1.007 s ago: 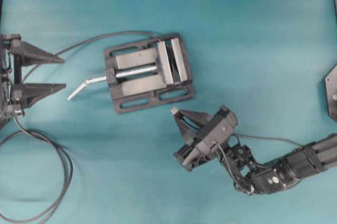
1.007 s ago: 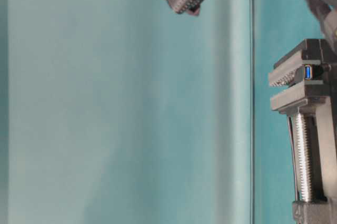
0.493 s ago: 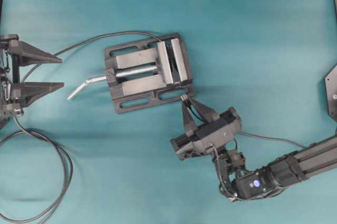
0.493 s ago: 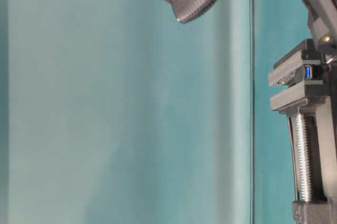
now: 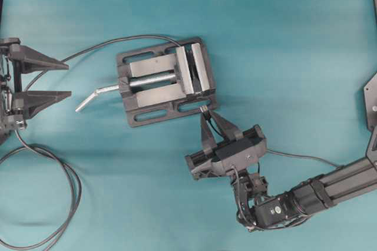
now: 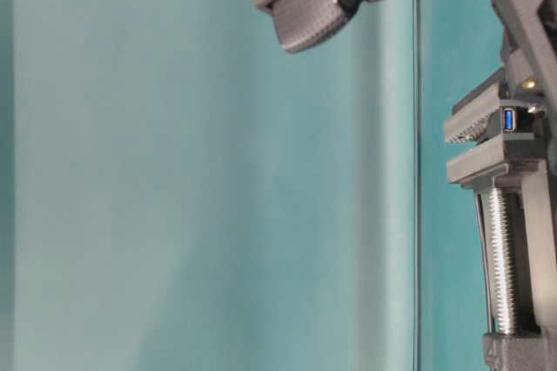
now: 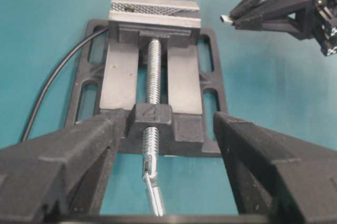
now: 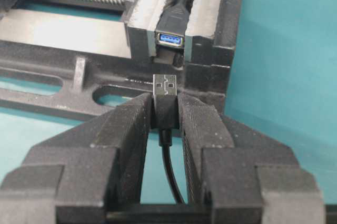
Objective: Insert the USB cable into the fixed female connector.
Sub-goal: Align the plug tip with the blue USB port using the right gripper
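My right gripper (image 8: 166, 103) is shut on the USB cable's black plug (image 8: 166, 98), whose metal tip sticks out past the fingertips. The thin cable runs back between the fingers. Just ahead of the tip and a little above it sits the fixed female connector (image 8: 170, 39), a small dark socket with a blue insert, clamped in the vise (image 8: 63, 40). A short gap separates tip and socket. From overhead, the right gripper (image 5: 207, 118) points at the vise's lower right corner (image 5: 206, 102). My left gripper (image 5: 69, 79) stands open at the left, empty, facing the vise handle.
The dark grey vise (image 5: 153, 95) sits mid-table with its bent silver handle (image 5: 94, 95) pointing left. A thin black lead (image 5: 106, 45) curves from the vise toward the left arm. A thicker looped black cable (image 5: 65, 180) lies at bottom left. A dark part (image 5: 371, 101) is at the right edge.
The right gripper has swung up toward the vise's lower right corner and turned, bringing the plug tip in front of the socket. The left gripper has stayed put.
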